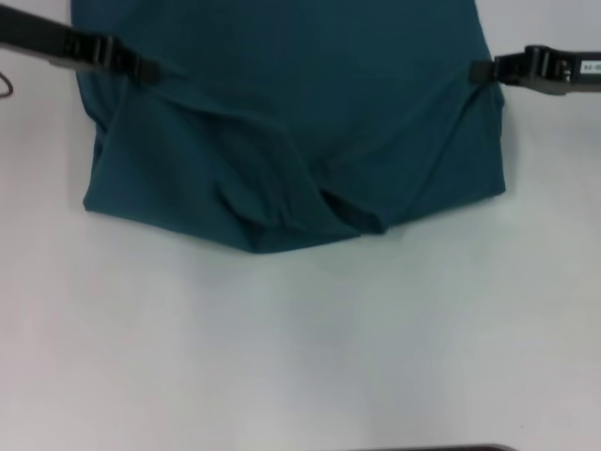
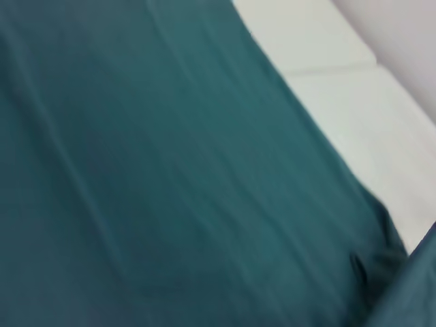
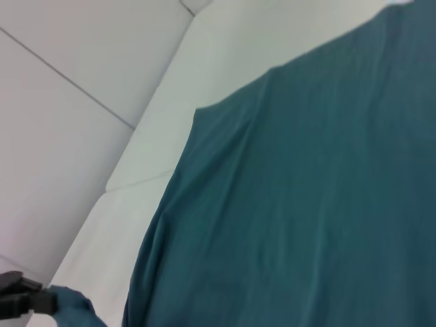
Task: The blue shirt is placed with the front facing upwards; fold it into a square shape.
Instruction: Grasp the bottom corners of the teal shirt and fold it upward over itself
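Note:
The blue shirt (image 1: 291, 122) shows its plain teal side; no letters are in view. Its near part lies on the white table (image 1: 300, 348) with both sleeves tucked in at the front edge. Its far part is held up and stretched between my two grippers. My left gripper (image 1: 143, 68) is shut on the shirt's left edge. My right gripper (image 1: 481, 70) is shut on its right edge. The shirt fills most of the left wrist view (image 2: 170, 177) and most of the right wrist view (image 3: 306, 204). In the right wrist view, a black gripper (image 3: 30, 301) farther off pinches teal cloth.
The bare white tabletop extends in front of the shirt. A dark strip (image 1: 432, 448) sits at the near edge of the head view. A thin dark cable (image 1: 6, 86) is at the far left. White wall panels (image 3: 75, 102) stand behind the table.

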`<state>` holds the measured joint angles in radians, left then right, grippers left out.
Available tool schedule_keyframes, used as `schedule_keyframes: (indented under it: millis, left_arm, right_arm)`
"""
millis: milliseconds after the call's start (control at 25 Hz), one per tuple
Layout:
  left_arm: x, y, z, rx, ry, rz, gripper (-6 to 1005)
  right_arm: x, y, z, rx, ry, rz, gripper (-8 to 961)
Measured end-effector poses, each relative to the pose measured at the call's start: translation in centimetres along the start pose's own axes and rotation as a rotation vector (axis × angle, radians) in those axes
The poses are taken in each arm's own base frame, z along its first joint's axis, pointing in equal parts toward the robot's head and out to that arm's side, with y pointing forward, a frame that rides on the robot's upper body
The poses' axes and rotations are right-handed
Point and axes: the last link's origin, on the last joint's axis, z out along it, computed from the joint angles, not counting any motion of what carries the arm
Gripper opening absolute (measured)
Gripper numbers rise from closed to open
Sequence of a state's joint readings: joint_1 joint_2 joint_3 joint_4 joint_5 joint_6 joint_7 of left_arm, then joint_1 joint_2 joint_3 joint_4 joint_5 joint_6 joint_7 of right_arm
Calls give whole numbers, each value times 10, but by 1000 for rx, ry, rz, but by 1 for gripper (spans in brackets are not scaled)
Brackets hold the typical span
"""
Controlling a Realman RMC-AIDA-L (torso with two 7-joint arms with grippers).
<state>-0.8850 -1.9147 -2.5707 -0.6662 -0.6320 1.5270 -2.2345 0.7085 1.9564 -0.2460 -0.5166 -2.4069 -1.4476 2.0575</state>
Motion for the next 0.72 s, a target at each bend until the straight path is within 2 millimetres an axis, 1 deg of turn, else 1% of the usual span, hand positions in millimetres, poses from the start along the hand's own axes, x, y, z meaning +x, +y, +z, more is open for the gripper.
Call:
schedule_keyframes:
  millis: [200, 400, 600, 720]
  left_arm:
    - [18, -2, -13, 27, 59, 15, 43]
    - [30, -8, -24, 66, 113, 11, 45]
    - [36, -14, -25, 104, 152, 2, 47]
    - [36, -18, -21, 125, 168, -7, 48]
  right_arm:
    - [-12, 3, 8, 14, -22, -18, 53]
    - [-23, 3, 6, 31, -50, -18, 54]
    - [-34, 5, 6, 42, -62, -23, 54]
    - [-38, 7, 11, 52, -62, -34, 54]
